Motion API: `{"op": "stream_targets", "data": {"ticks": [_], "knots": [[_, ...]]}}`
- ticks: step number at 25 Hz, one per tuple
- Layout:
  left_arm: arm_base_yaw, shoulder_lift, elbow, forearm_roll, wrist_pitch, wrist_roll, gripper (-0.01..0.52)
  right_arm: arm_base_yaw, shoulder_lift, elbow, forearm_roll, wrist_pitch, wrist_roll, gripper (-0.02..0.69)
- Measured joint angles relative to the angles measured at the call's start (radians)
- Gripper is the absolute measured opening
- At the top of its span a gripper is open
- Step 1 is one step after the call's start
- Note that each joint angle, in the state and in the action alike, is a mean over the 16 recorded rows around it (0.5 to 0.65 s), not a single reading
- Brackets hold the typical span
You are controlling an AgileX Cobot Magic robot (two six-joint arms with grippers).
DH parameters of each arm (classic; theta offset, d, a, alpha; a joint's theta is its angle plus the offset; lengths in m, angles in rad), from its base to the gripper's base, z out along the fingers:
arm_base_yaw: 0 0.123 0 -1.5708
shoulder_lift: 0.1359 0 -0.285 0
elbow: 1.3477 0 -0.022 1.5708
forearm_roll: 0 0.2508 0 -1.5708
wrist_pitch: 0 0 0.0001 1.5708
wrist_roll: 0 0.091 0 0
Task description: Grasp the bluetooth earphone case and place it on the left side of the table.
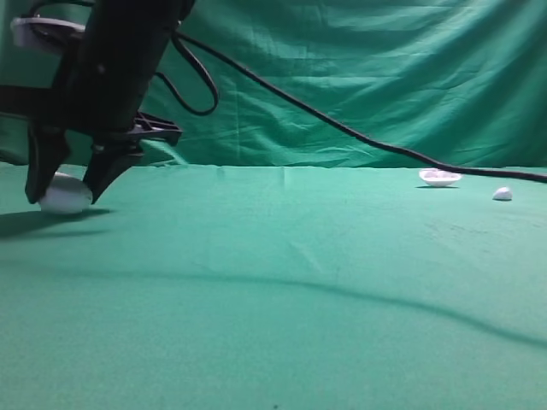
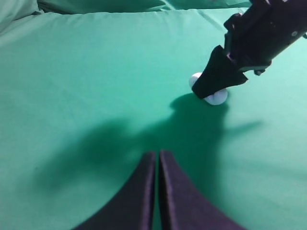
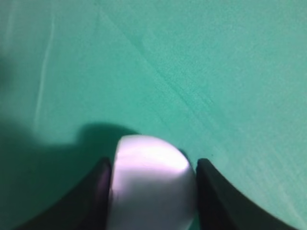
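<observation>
We see a table [image 1: 282, 290] draped in wrinkled green cloth, with a matching green backdrop [image 1: 385, 77] hanging behind it. At the far left of the high view, the right gripper [image 1: 67, 188] has reached across and points down at the cloth, and the white bluetooth earphone case [image 1: 65, 196] lies on the table between its two dark fingers [image 1: 44, 162]. From this view one finger stands just left of the case and the other just right of it, both tips low beside the capsule. In the right wrist view the case [image 3: 151, 184] fills the space between the fingers [image 3: 225, 201], its rounded end pointing away from the palm; on the left side the finger sits against the case, while a thin sliver of green shows along the right finger, so we cannot tell whether the case is gripped or merely bracketed. In the left wrist view the same gripper [image 2: 213, 91] straddles the case [image 2: 216, 96], which rests on the cloth with a shadow spreading toward the camera. The left gripper [image 2: 158, 163] hovers well short of the case, its two dark fingers pressed together with only a hairline between them, and nothing is held there. Far off to the right of the right gripper's fingers, a shallow white dish-like piece [image 1: 439, 178] and a tiny white lump [image 1: 502, 194] lie on the cloth. A black cable [image 1: 342, 128] trails across the backdrop.
</observation>
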Motion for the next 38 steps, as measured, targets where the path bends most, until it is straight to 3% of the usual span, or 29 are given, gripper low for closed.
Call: {"op": "stream_targets", "data": {"ticks": [6,15,18,30,38], "knots": [[0.0,0.0,0.0,0.0,0.0,0.0,0.0,0.0,-0.117,-0.002,-0.09,0.114,0.036,0.42],[0.0,0.0,0.0,0.0,0.0,0.0,0.0,-0.003,-0.399,0.014,-0.288,0.372,0.169,0.088],[0.0,0.0,0.0,0.0,0.0,0.0,0.0,-0.005,-0.509,0.053,-0.335,0.43,0.21,0.021],[0.0,0.0,0.0,0.0,0.0,0.0,0.0,-0.01,-1.039,0.491,-0.46,0.478,0.35,0.0],[0.0,0.0,0.0,0.0,0.0,0.0,0.0,-0.01,-1.419,0.871,-0.513,0.412,0.436,0.0]]}}
